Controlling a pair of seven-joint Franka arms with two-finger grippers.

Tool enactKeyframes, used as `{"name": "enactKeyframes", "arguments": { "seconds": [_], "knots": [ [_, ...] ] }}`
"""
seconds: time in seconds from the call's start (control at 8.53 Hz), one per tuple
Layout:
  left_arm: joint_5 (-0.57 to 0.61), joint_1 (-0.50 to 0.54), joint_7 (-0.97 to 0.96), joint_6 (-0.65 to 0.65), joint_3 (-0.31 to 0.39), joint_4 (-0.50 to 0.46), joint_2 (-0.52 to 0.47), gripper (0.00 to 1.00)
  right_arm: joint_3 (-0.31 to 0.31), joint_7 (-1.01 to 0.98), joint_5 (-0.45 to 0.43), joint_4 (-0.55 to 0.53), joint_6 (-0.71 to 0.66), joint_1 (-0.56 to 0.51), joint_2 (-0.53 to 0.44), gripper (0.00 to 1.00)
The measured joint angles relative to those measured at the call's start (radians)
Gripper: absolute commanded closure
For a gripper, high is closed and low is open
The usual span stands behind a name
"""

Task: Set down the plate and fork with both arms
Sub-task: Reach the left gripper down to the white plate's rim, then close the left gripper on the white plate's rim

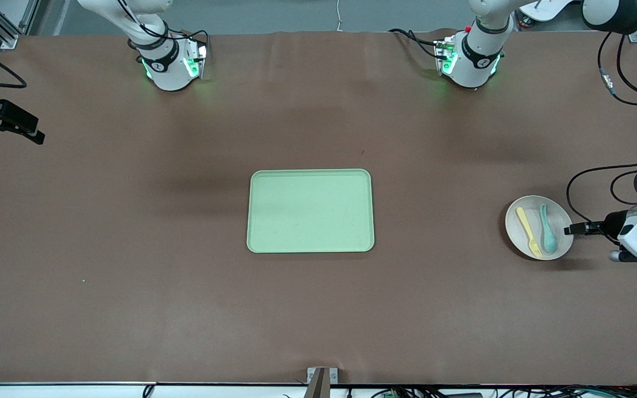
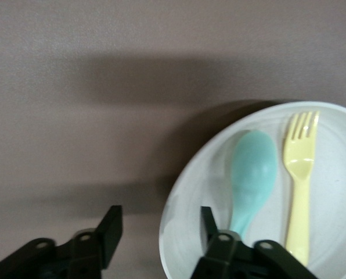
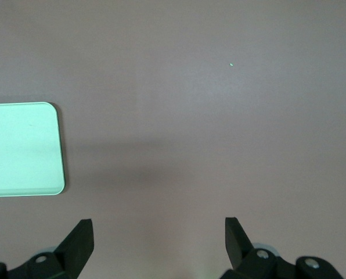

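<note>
The pale plate (image 1: 534, 210) lies on the table near the left arm's end. On it lie the yellow fork (image 1: 528, 232) and a teal spoon (image 1: 547, 228), side by side. My left gripper (image 1: 574, 228) is low at the plate's edge toward the left arm's end and open. In the left wrist view the plate's rim (image 2: 172, 206) lies between the fingers (image 2: 111, 225) of the left gripper (image 2: 159, 228), one finger over the plate; the fork (image 2: 299, 168) shows there too. My right gripper (image 3: 155, 241) is open and empty, high over bare table; it is at the left edge of the front view.
A rectangular light-green tray (image 1: 310, 210) lies mid-table; its corner shows in the right wrist view (image 3: 22, 148). My right gripper (image 1: 3, 122) juts in at the right arm's end of the table. Both arm bases (image 1: 169, 63) stand along the back edge.
</note>
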Motion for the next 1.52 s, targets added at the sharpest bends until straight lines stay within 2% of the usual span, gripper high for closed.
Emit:
{"name": "enactKeyframes", "arguments": {
  "seconds": [0.23, 0.82, 1.52],
  "knots": [
    [-0.005, 0.005, 0.000, 0.000, 0.000, 0.003, 0.003, 0.79, 0.001, -0.001, 0.000, 0.000, 0.001, 0.018, 0.002, 0.00],
    [-0.037, 0.005, 0.002, 0.000, -0.005, 0.003, 0.006, 0.98, 0.001, 0.000, 0.000, 0.000, 0.002, 0.040, 0.020, 0.00],
    [-0.042, 0.004, 0.070, -0.002, -0.014, 0.020, -0.001, 1.00, -0.011, 0.000, -0.001, 0.006, 0.005, 0.040, 0.020, 0.01]
  ]
}}
